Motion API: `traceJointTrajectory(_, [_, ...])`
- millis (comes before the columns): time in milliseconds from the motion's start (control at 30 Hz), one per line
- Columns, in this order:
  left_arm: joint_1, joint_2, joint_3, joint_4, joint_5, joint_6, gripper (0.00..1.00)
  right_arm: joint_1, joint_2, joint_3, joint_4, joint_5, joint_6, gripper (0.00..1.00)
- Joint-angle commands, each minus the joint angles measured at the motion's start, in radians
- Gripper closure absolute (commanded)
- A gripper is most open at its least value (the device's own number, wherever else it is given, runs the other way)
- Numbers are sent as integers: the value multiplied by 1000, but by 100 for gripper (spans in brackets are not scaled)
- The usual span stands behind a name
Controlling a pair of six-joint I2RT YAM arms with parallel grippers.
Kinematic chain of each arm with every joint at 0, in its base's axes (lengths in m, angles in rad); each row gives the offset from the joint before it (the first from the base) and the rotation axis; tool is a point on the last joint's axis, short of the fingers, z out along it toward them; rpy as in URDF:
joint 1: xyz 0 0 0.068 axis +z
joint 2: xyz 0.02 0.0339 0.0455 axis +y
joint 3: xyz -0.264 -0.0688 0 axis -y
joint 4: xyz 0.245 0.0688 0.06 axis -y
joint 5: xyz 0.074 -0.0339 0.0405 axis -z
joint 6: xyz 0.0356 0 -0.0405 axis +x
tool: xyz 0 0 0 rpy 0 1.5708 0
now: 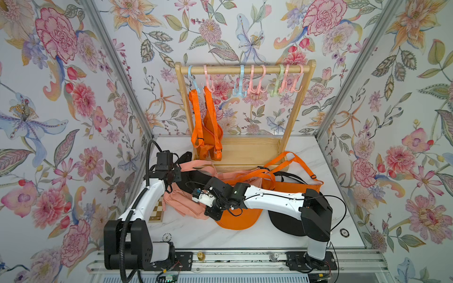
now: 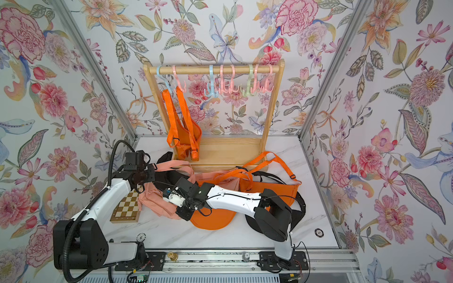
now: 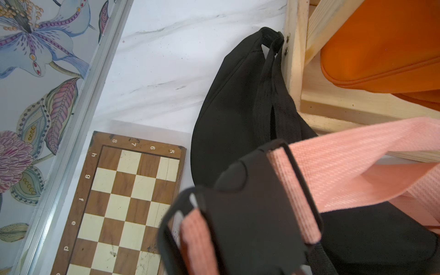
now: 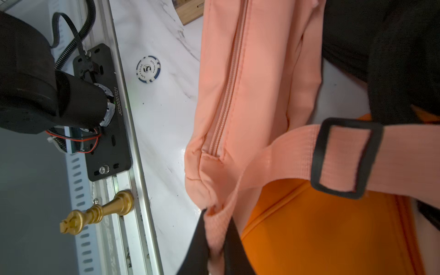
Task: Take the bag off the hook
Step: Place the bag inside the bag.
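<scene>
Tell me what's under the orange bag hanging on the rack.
The wooden base tray of the rack sits under the hanging orange bag. The bag covers the tray's corner there, so anything beneath it is hidden.

- Under the rail (image 1: 225, 70) of the wooden rack (image 1: 294, 110), the span right of the hanging bag (image 1: 208, 127) is open down to the base (image 1: 247, 149). Only bare hooks (image 1: 255, 85) dangle into it from above.
- The hanging bag sits close to the rack's left post, and the side wall (image 1: 98, 110) stands near, so it is tight there.
- In front of the rack a pink bag (image 1: 181, 205), a flat orange bag (image 1: 235, 220) and a black bag (image 1: 282, 225) cover the table (image 1: 245, 237), some straps looped up.
- The left arm (image 1: 147, 193) and right arm (image 1: 272, 198) lie low across that pile.
- A chessboard (image 2: 126, 208) fills the gap between the pink bag and the left wall. The front strip is bare but for two chips (image 1: 344, 232).
</scene>
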Motion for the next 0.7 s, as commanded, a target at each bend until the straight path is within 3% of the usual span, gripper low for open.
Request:
traceJointTrajectory(0, [10,-3,32,-23,23,13,83,-29,-40,19,15,-81,38,100])
traceJointTrajectory(100, [12,-27,51,-58,21,19,83,-82,-90,6,23,-261,111,100])
traceJointTrajectory(200, [12,-66,80,-104,30,23,82,-151,-122,-5,80,-521,245,100])
traceJointTrajectory(400, [12,-137,162,-279,-61,67,79,-168,-119,-37,118,-797,389,100])
traceJointTrajectory(567, [22,-148,109,-310,-126,90,77,-197,-68,-123,118,-796,417,100])
traceJointTrajectory(667, [32,-107,59,-235,-96,88,75,-238,-6,-141,120,-782,452,100])
